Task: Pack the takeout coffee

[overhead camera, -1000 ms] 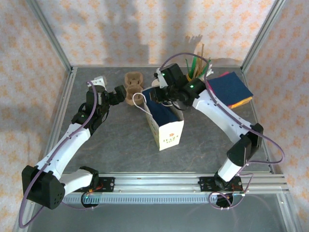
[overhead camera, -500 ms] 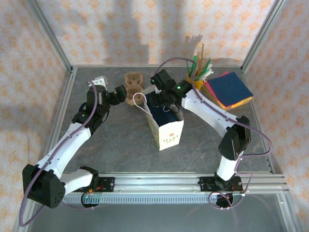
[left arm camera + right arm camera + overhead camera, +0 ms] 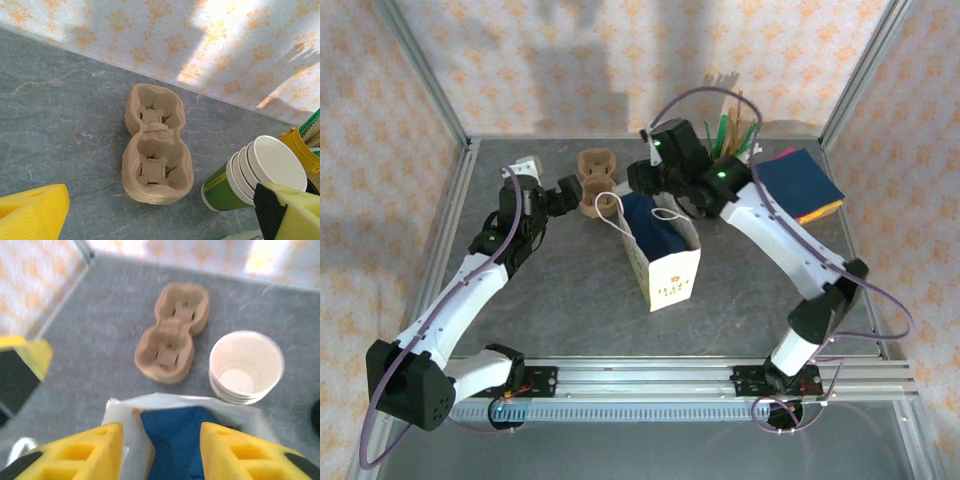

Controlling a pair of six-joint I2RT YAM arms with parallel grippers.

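The lidded takeout coffee is out of view. A white paper bag (image 3: 667, 262) stands mid-table with a blue napkin (image 3: 186, 437) inside it. My right gripper (image 3: 162, 455) hovers open over the bag's back rim (image 3: 125, 412), and nothing sits between its yellow fingers (image 3: 75, 455). In the top view it (image 3: 637, 183) hangs just behind the bag. My left gripper (image 3: 160, 222) is open and empty, high over the table beside the brown pulp cup carrier (image 3: 156, 145). In the top view it (image 3: 570, 195) is left of the carrier (image 3: 596, 180).
A stack of lidless white-and-green cups (image 3: 250, 175) stands upright right of the carrier and behind the bag (image 3: 245, 365). A yellow holder of stirrers (image 3: 730, 140) and a pile of blue napkins (image 3: 798, 185) sit at the back right. Walls close in at the back and sides.
My right gripper dipped toward the bag's mouth half a second ago and has since lifted back up toward the rear. The left arm has not moved.
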